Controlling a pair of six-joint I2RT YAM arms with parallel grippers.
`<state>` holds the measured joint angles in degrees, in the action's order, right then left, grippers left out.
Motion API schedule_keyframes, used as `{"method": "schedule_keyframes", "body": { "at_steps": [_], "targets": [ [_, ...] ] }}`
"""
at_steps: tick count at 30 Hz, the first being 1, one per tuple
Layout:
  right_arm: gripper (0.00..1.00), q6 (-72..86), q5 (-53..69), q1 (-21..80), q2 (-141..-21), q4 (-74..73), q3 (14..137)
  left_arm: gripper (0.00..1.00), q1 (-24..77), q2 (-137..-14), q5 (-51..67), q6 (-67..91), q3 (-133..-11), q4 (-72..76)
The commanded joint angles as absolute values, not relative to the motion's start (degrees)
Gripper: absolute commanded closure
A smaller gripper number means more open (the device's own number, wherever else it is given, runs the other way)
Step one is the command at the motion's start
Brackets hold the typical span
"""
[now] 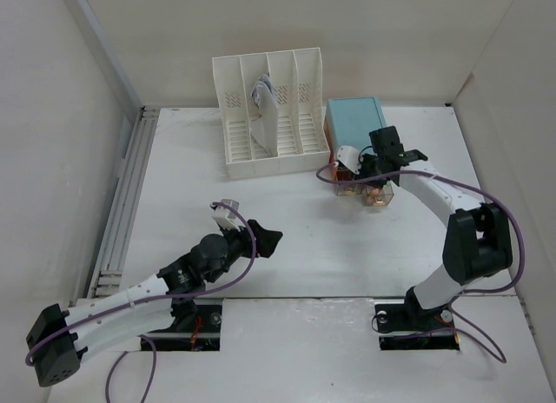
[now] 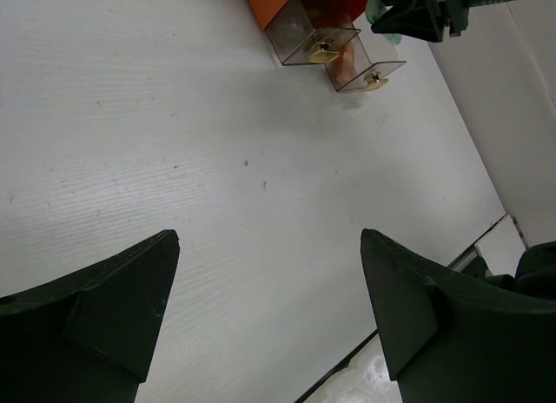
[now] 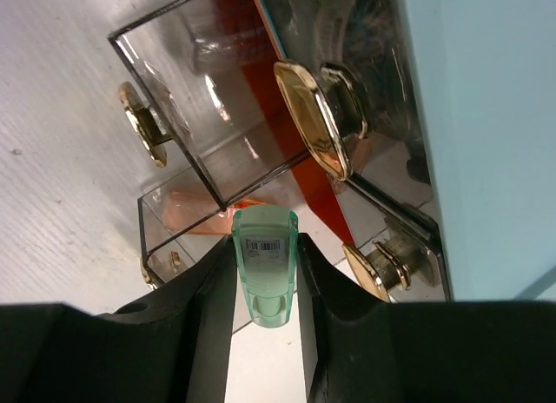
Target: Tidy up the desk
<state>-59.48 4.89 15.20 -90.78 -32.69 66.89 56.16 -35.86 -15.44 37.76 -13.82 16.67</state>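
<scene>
Two-arm entry: pinching pale green tube (image 3: 264,247) in half-closed right gripper (image 3: 262,277) just above open clear drawer (image 3: 187,108) of teal box (image 1: 356,121); hovering left gripper (image 2: 269,273) wide, empty, over white bench (image 1: 347,247) underlying everything. Risking tube clipping drawer wall, bouncing onto bench, if releasing off-centre.

Counted one wide matte white desk (image 1: 304,247). One white slotted plastic file rack (image 1: 300,116), one white folded item (image 1: 266,112) standing in it. One teal-topped small drawer box (image 1: 354,123). Two clear plastic drawers (image 2: 313,34) pulled out. Four gold knobs (image 3: 317,116) seen from right wrist. One pale green translucent tube (image 3: 265,264), barcode label on it. One orange item (image 3: 195,214) inside drawer, kind unclear. Two robot arms (image 1: 434,190).
</scene>
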Motion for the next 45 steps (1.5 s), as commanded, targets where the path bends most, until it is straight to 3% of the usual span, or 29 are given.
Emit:
{"method": "schedule_keyframes", "body": {
  "at_steps": [1, 3, 6, 7, 14, 16, 17, 21, 23, 26, 34, 45],
  "targets": [
    [0.92, -56.70, 2.64, 14.33, -91.41, -30.15, 67.59, 0.17, 56.43, -34.45, -15.38, 36.91, -13.54, 18.37],
    [0.85, -55.99, 2.11, 14.33, -91.41, -30.15, 67.59, 0.17, 56.43, -34.45, -15.38, 36.91, -13.54, 18.37],
    [0.60, -54.85, 2.11, 14.33, -91.41, -30.15, 67.59, 0.17, 56.43, -33.93, -15.38, 36.91, -13.54, 17.84],
    [0.57, -54.84, 2.11, 14.33, -91.41, -30.15, 67.59, 0.17, 56.43, -33.93, -15.38, 36.91, -13.54, 17.84],
    [0.55, -53.35, 5.88, 14.33, -87.72, -29.27, 67.59, 0.17, 56.43, -33.93, -15.38, 37.44, -13.54, 17.84],
    [0.88, -53.35, 9.03, 13.80, -87.71, -29.96, 68.11, 0.17, 56.43, -33.93, -15.38, 37.44, -13.54, 17.84],
    [1.00, -53.35, 10.88, 13.10, -87.19, -31.45, 68.12, 0.17, 56.43, -33.93, -15.38, 37.44, -13.54, 17.84],
    [1.00, -61.08, 23.35, 9.68, -87.89, -41.80, 70.22, 0.17, 56.43, -33.93, -15.38, 37.44, -13.54, 17.84],
    [1.00, -73.08, 28.97, 9.14, -89.90, -50.14, 72.68, 0.17, 56.43, -33.93, -15.38, 37.44, -13.54, 17.84],
    [1.00, -84.70, 29.53, 9.14, -91.14, -61.33, 73.21, 0.17, 56.43, -33.93, -15.38, 37.44, -13.54, 17.84],
    [1.00, -88.33, 23.04, 9.14, -94.21, -63.81, 72.16, 0.17, 56.43, -33.93, -15.38, 36.91, -13.54, 17.84],
    [1.00, -62.94, 6.96, 9.75, -95.27, -30.72, 65.40, 0.17, 56.43, -35.60, -15.38, 36.91, -13.54, 18.90]
  ]
}}
